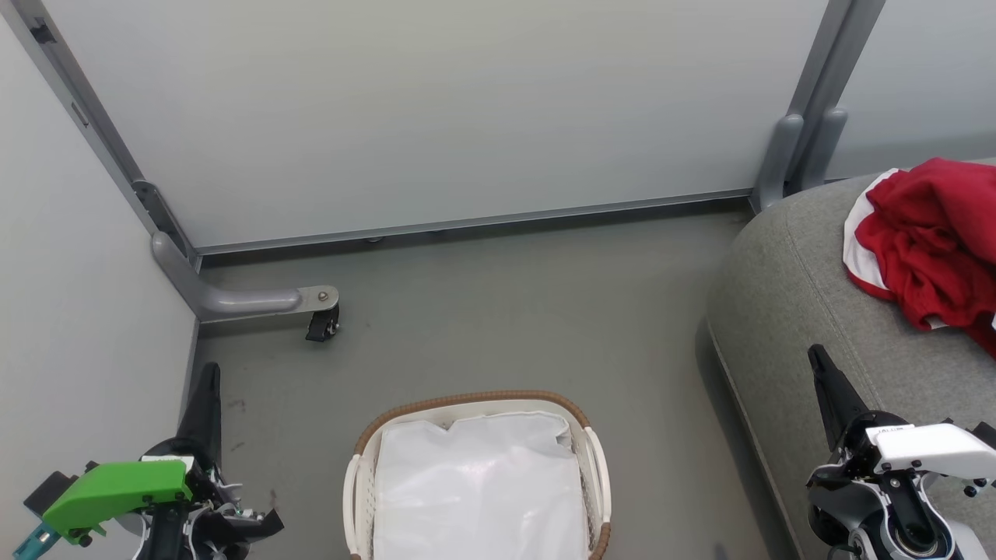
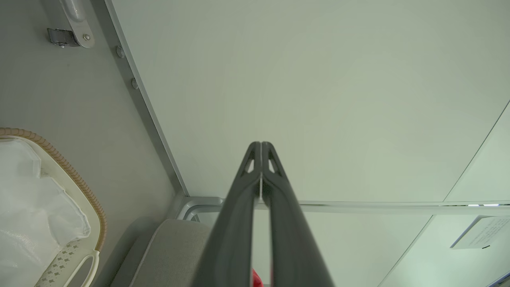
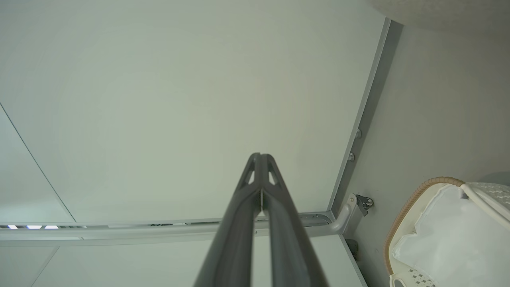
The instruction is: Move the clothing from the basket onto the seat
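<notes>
The basket point(image 1: 467, 398) stands on the floor point(image 1: 529, 311) at bottom centre with its white liner point(image 1: 478, 482) inside, and the clothing point(image 1: 930, 233) lies in a red heap on the seat point(image 1: 786, 311) at the right. Open floor runs from the basket's rim to the seat's rounded edge and back to the wall panel point(image 1: 436, 117), where a caster point(image 1: 323, 323) juts out at the left. The left gripper point(image 1: 209, 375), beside the side wall, and the right gripper point(image 1: 816, 355), over the seat's edge, are both clenched on nothing.
</notes>
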You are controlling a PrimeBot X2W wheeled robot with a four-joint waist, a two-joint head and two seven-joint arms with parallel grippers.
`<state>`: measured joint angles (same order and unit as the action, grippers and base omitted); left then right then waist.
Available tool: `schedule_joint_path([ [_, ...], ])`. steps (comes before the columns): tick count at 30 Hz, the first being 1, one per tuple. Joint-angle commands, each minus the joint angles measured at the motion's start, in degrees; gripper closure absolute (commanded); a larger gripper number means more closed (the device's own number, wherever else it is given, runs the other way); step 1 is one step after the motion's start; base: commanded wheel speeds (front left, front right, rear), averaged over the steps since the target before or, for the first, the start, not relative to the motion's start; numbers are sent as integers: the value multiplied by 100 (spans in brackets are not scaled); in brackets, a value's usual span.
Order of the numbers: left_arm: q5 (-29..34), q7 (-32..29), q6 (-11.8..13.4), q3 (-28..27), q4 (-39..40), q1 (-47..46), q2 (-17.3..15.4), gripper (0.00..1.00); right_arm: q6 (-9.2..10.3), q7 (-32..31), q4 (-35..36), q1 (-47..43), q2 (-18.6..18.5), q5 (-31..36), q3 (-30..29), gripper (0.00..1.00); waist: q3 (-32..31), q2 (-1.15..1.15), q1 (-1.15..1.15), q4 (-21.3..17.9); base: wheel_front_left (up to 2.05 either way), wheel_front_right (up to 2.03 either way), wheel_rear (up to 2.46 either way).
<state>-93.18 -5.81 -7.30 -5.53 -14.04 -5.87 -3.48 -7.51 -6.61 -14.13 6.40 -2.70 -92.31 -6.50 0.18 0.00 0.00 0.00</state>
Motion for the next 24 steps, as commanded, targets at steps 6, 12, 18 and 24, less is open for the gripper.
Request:
schedule_joint_path([
  [6, 11, -24, -34, -31, 8, -55, -12, 100, 4, -8, 22, -38, -34, -19, -13, 100, 0, 0, 0, 0, 0, 0, 0],
  [12, 21, -23, -34, -38, 8, -56, -7, 100, 4, -8, 22, -38, -34, -19, -12, 100, 0, 0, 0, 0, 0, 0, 0],
  [18, 30, -31, -34, -44, 7, -57, -1, 100, 4, -8, 22, -38, -34, -19, -11, 100, 0, 0, 0, 0, 0, 0, 0],
  [24, 39, -39, -34, -51, 7, -58, 1, 100, 4, -8, 22, -38, -34, -20, -11, 100, 0, 0, 0, 0, 0, 0, 0],
])
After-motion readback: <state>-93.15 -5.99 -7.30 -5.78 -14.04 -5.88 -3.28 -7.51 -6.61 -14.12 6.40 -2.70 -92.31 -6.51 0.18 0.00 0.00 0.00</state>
